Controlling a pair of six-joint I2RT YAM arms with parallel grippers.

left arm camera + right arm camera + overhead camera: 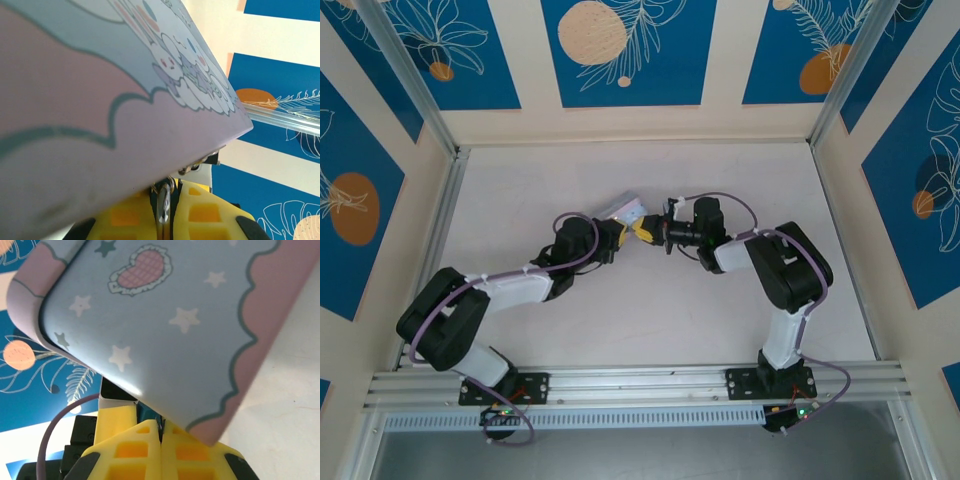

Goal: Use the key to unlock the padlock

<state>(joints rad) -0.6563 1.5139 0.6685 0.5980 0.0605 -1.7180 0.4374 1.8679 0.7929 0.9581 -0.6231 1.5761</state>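
**Both grippers pinched shut beside the cartoon box**

The left gripper (pixel 166 192) has its yellow fingers (pixel 200 212) almost together. They are clamped on a thin silvery metal loop (pixel 162 207) that stands upright between them, right beside the box (pixel 100 100). I cannot tell whether that loop belongs to the key or is the padlock's shackle. Just above it, on the box's lower edge near the corner, a small metal latch (pixel 200 162) sticks out with a dark bit beside it.

The right gripper (pixel 160 429) has its yellow fingers pressed flat together beside the box's pale blue face, which is printed with stars and has a pink scalloped border. A dark hairline runs along the seam. Whether anything is pinched there cannot be told.

The left wrist view gives the loop and the latch. The right wrist view gives the starred face and a purple cable (pixel 47 440) curving below the box. The top view gives the layout. The two arms reach in from either side and meet at the box's near edge, with the box tilted above the pale table (pixel 620 330). At that size the lock and key cannot be picked out.
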